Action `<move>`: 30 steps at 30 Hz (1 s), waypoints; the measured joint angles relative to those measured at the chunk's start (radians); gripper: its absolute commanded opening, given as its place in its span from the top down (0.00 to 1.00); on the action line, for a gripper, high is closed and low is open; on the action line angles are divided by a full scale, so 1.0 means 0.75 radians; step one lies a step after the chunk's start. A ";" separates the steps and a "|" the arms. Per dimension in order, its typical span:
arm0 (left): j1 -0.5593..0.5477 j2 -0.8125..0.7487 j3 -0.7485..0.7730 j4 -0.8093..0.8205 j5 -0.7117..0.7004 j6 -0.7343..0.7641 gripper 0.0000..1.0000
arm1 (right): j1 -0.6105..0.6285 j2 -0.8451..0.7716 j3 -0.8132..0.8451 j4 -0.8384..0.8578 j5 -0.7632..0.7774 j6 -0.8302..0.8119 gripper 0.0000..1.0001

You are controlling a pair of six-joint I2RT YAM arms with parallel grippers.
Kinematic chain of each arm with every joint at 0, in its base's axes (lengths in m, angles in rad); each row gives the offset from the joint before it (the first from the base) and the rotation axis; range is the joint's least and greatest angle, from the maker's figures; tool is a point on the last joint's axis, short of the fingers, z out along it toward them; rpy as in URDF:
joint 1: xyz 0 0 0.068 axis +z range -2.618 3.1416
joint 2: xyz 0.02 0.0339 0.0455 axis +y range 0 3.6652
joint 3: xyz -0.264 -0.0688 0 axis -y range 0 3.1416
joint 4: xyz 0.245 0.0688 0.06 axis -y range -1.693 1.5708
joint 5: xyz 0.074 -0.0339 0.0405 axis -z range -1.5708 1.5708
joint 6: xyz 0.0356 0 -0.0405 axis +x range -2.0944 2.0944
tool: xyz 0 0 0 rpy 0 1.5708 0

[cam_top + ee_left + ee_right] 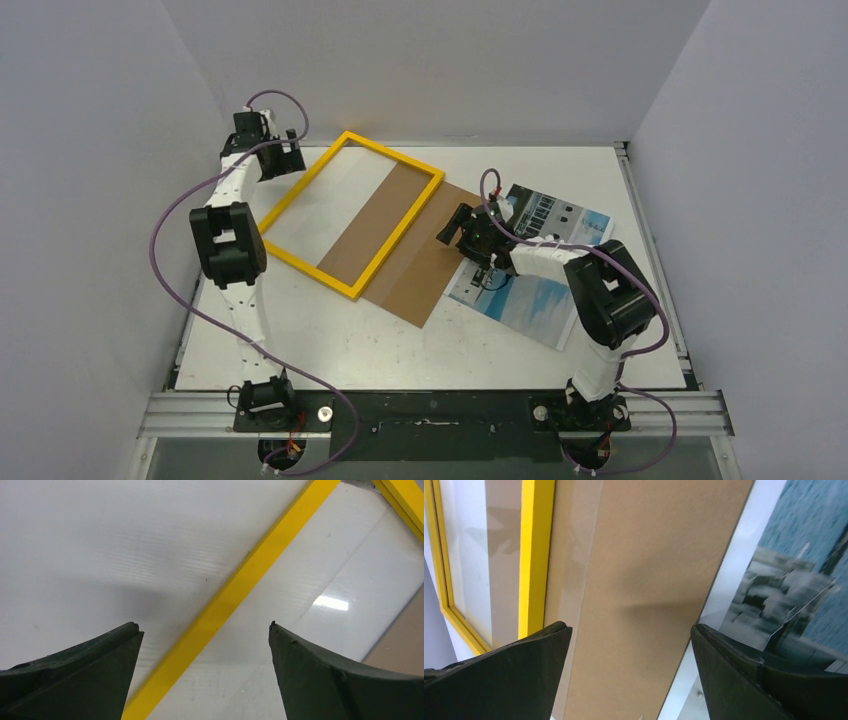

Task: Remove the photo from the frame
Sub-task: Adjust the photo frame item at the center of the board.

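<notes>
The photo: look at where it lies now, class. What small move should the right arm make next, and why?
Probably lift the right gripper and draw it back. The photo lies flat on the table, outside the yellow frame, next to the brown backing board. The gripper hangs open over that board's edge, holding nothing, so the removal looks done.

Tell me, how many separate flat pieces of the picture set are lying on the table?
4: the yellow frame at left, the brown backing board in the middle, partly under it, a clear sheet under the frame and partly over the board, and the photo at right. Anything beneath them would be hidden.
</notes>
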 measured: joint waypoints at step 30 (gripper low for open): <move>-0.040 -0.049 -0.389 0.217 0.415 -0.193 0.14 | -0.084 0.335 0.374 0.037 -0.371 -0.061 0.03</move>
